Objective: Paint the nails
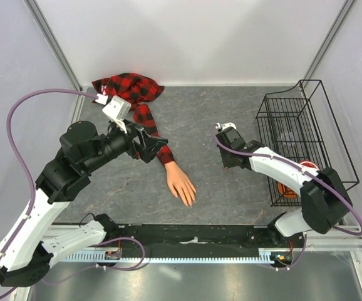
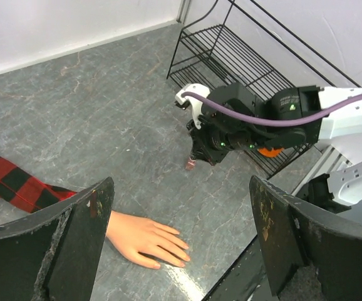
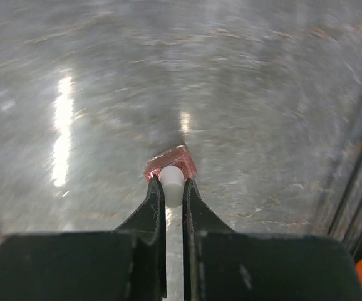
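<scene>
Right gripper (image 3: 171, 185) clamped on the tiny bottle (image 3: 170, 164) by its cap. Nails (image 1: 190, 199) lie at eight o'clock from it, top view. Left gripper (image 1: 151, 148) gapes empty.

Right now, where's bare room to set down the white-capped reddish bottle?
Bare: grey mat between red-and-black plaid sleeve and black wire rack, and nearside of the peach mannequin hand. Crowded: that sleeve under the left gripper.

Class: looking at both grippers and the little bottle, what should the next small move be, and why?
Probably carry the bottle toward the open left gripper, so it can grip the reddish base. The right gripper is shut on the white cap, which sits on the bottle, so no brush is free yet for the mannequin hand.
</scene>
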